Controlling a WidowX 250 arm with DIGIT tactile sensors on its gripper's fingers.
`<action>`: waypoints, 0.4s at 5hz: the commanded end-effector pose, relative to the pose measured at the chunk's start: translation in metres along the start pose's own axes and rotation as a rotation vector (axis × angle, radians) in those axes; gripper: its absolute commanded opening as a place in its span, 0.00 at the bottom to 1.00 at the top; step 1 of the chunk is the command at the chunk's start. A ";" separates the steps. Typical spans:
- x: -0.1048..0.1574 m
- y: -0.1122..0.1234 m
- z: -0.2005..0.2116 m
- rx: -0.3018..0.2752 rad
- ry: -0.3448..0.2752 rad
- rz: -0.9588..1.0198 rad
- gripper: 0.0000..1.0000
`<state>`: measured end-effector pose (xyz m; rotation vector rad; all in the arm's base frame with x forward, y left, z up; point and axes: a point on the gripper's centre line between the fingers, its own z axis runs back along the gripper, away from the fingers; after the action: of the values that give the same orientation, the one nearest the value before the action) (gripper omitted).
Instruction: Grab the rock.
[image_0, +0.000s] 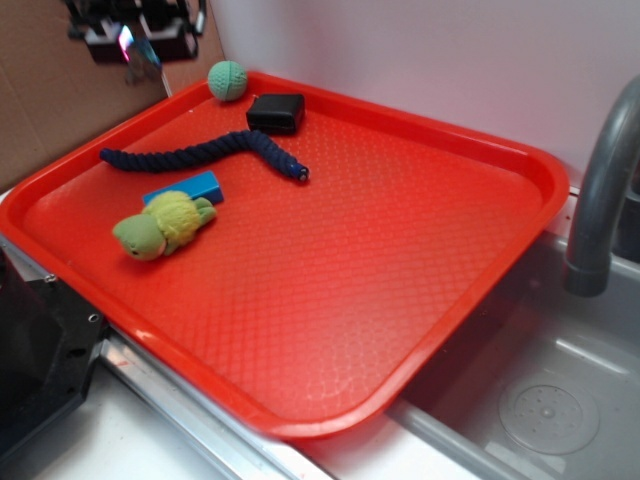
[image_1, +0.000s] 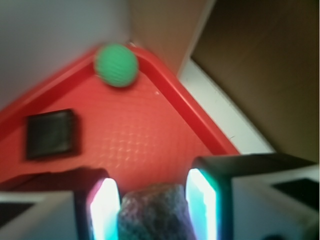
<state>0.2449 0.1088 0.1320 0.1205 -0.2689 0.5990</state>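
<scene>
Rock (image_1: 155, 212) between claw (image_1: 152, 210) fingers (gripped)

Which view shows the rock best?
The wrist view. The rock sits between the gripper fingers at the bottom of the frame, close up though blurred. In the exterior view the gripper is at the top left edge and the rock is only a blur between the fingertips.
</scene>
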 end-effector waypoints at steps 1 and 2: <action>-0.020 -0.022 0.081 -0.079 0.007 -0.246 0.00; -0.022 -0.023 0.087 -0.089 0.073 -0.313 0.00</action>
<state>0.2204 0.0519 0.1914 0.0485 -0.1529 0.2887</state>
